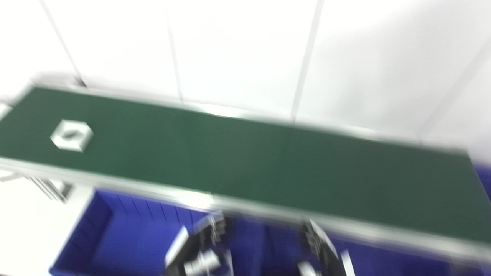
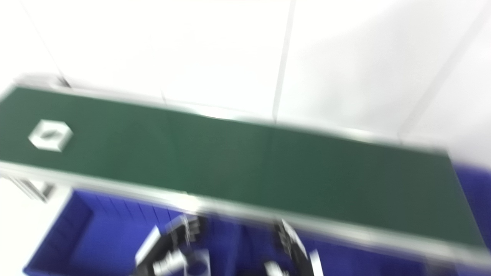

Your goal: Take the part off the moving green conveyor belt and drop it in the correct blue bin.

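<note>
In the left eye view, we see the part (image 1: 71,135), a pale square piece with a dark hollow, lying on the green conveyor belt (image 1: 245,161) near its left end. Our left hand (image 1: 199,249) and right hand (image 1: 320,249) sit low at the bottom edge, over the blue bin (image 1: 96,230), well apart from the part. We judge this to be the waiting step; next we must reach up over the belt's near rail and time the grasp.

In the right eye view, the part (image 2: 50,135) again rides far left. Heavy blur smears both hands (image 2: 172,249), so we cannot tell whether fingers are spread or closed, and a second bin on the right is only partly seen.
</note>
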{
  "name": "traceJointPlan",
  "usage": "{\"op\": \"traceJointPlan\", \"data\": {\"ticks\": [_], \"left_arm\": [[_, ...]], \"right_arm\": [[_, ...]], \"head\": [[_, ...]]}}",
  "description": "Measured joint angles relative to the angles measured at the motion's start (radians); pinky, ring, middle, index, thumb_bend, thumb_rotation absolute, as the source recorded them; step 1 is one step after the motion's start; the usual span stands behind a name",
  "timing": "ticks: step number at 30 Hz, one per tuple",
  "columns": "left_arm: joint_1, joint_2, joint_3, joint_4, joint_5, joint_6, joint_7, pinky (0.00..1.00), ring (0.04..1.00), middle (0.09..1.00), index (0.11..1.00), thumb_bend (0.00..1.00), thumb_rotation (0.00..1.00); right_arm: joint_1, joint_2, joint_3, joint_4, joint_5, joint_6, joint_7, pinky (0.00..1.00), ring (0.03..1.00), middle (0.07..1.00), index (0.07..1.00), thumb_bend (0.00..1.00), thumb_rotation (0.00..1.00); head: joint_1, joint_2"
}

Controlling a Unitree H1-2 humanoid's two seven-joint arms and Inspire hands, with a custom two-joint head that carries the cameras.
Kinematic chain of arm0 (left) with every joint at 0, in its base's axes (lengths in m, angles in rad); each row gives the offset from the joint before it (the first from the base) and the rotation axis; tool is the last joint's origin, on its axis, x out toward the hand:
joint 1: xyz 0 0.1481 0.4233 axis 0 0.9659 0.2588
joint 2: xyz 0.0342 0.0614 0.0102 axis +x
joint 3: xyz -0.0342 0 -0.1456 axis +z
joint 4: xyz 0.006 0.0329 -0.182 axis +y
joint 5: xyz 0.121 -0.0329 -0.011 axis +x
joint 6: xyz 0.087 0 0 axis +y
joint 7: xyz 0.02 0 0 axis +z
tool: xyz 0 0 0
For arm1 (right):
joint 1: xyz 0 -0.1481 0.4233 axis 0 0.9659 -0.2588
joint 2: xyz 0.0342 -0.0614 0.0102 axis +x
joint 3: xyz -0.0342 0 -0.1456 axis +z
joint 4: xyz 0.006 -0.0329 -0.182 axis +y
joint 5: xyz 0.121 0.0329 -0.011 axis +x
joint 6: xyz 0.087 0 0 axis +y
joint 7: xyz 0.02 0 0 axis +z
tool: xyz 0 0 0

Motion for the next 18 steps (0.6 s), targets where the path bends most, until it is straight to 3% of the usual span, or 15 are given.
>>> {"op": "traceJointPlan", "data": {"ticks": [2,8,18], "left_arm": [[-0.002,0.000,-0.005,0.009,0.002,0.000,0.006,0.67,0.740,0.794,0.815,0.81,0.60],[-0.011,0.000,-0.023,0.023,0.003,0.000,0.026,0.66,0.728,0.785,0.803,0.83,0.56],[-0.026,0.006,-0.064,0.029,0.033,0.000,0.087,0.63,0.711,0.772,0.791,0.85,0.56]], "right_arm": [[-0.005,-0.008,0.006,0.006,0.003,0.000,-0.010,0.67,0.747,0.805,0.851,0.54,0.73],[-0.026,-0.023,0.020,0.037,0.026,-0.001,-0.025,0.69,0.755,0.812,0.865,0.55,0.75],[-0.029,-0.025,0.022,0.046,0.053,-0.001,-0.026,0.71,0.776,0.830,0.887,0.48,0.75]], "head": [[0.000,0.000],[0.083,-0.049],[0.118,-0.063]]}}
